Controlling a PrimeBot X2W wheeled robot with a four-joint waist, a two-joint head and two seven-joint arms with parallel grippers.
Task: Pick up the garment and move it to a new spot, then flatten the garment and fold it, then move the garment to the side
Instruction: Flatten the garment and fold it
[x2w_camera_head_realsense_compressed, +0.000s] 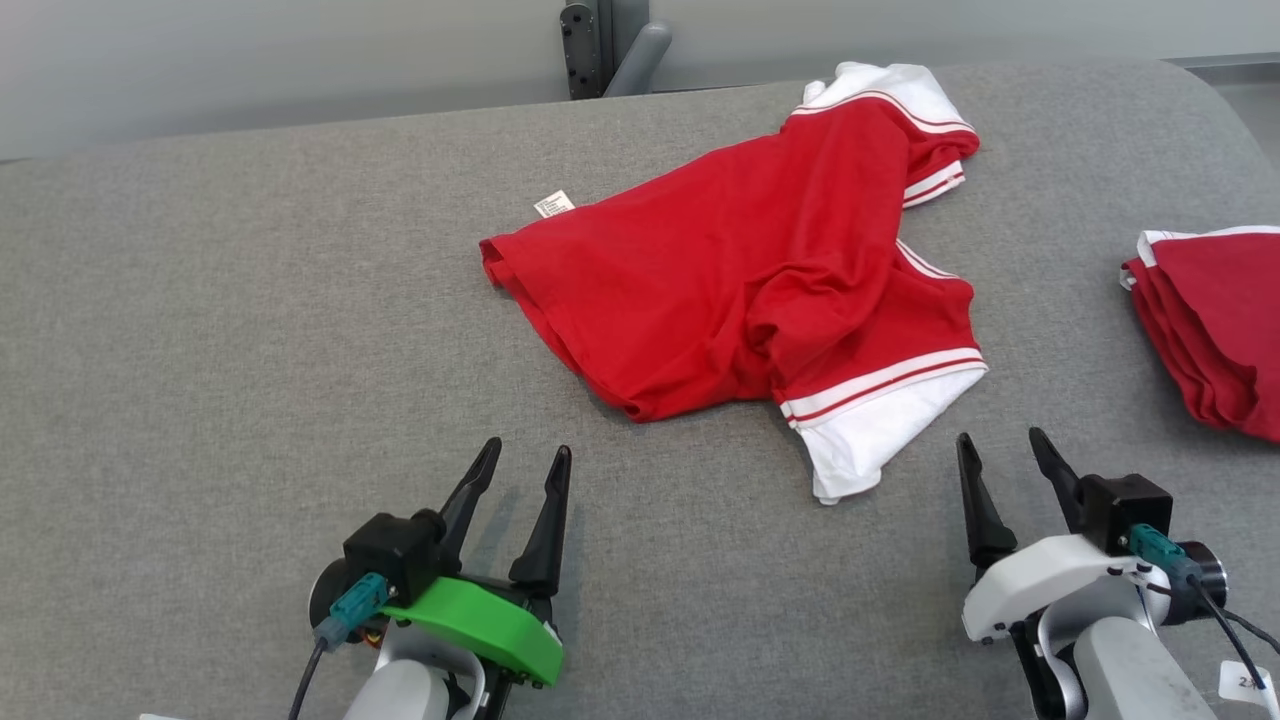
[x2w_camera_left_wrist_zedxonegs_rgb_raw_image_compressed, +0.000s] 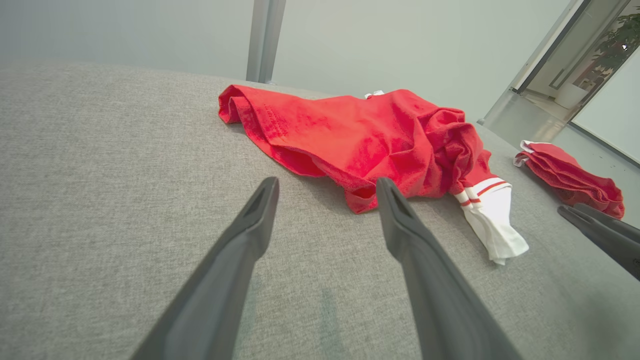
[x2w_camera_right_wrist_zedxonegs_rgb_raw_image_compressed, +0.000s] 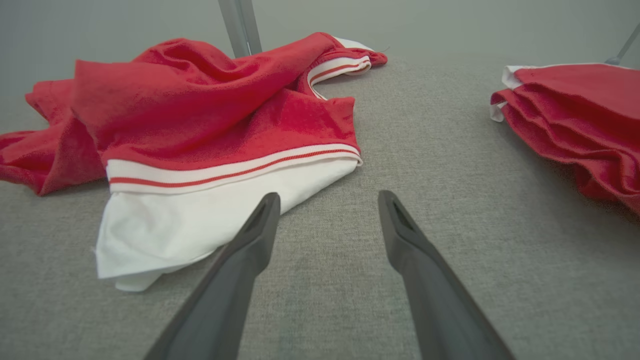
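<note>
Clearly, left and right jaws stand apart; pinching the bunched garment at twelve o'clock risks snagging one layer.

- We see the garment as soft, matt red cloth with smoother white bands.
- We find the table covered in a coarse, matt grey weave.
- On the left gripper we see matt dark fingers and a smooth green plastic shell.
- On the right gripper we see a faintly glossy white plastic shell.
</note>
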